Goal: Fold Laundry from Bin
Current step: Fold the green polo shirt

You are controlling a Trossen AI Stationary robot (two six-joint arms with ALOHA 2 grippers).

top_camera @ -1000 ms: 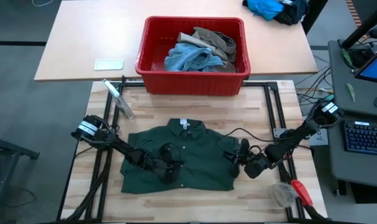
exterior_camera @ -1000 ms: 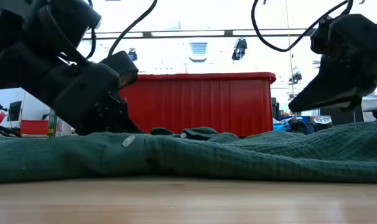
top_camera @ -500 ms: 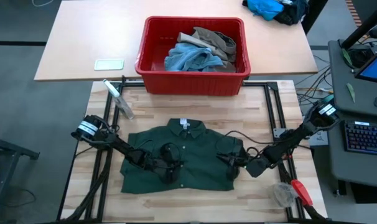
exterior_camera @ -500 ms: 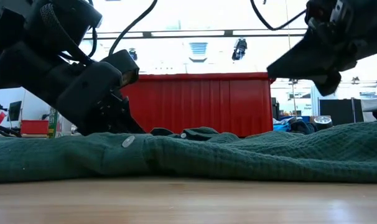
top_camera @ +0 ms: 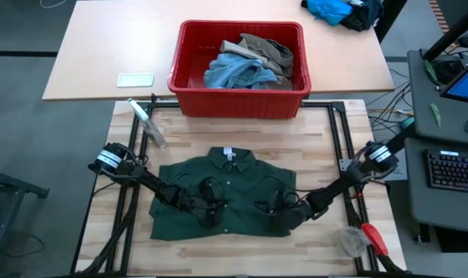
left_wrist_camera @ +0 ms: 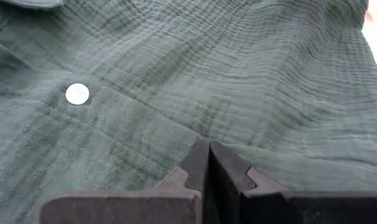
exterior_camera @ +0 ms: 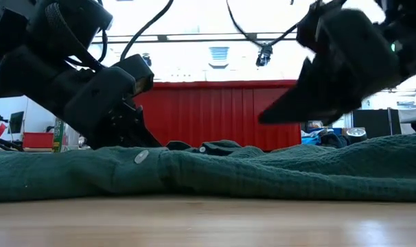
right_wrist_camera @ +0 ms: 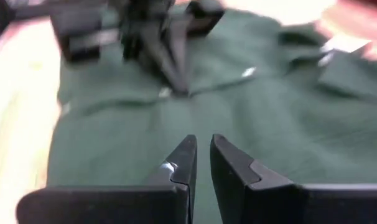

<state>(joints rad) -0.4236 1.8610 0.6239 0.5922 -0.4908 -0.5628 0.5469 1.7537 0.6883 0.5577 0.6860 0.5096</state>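
A dark green buttoned shirt (top_camera: pixel 234 185) lies spread on the wooden table, front up, with its collar toward the far edge. My left gripper (top_camera: pixel 211 211) is shut, with its tips down on the middle of the shirt (left_wrist_camera: pixel 251 81). My right gripper (top_camera: pixel 265 207) hangs a little above the shirt's right half (right_wrist_camera: pixel 114 149), with only a narrow slit between its fingers (right_wrist_camera: pixel 182 155) and nothing in it. The red bin (top_camera: pixel 238 104) stands beyond the far edge. It holds light blue denim (top_camera: pixel 234 73) and a khaki piece (top_camera: pixel 269 48). My left gripper presses its shut fingertips (left_wrist_camera: pixel 207 149) onto the shirt's front, near a white button (left_wrist_camera: pixel 77 93). The fingers come slanting down from the table's left. The cloth stays flat on the table, and a faint crease runs away from the tips.
A clear bottle (top_camera: pixel 147 123) lies at the far left of the table. A red-handled tool (top_camera: pixel 371 238) lies at the near right corner. A white card (top_camera: pixel 135 79) sits left of the bin, and a bright blue cloth heap (top_camera: pixel 333 9) lies far right.
My right gripper has swept from the shirt's right edge toward the table's left. It now hangs over the shirt, closer to my left gripper and a little lower, and it rolled as it went. The shirt has not moved.
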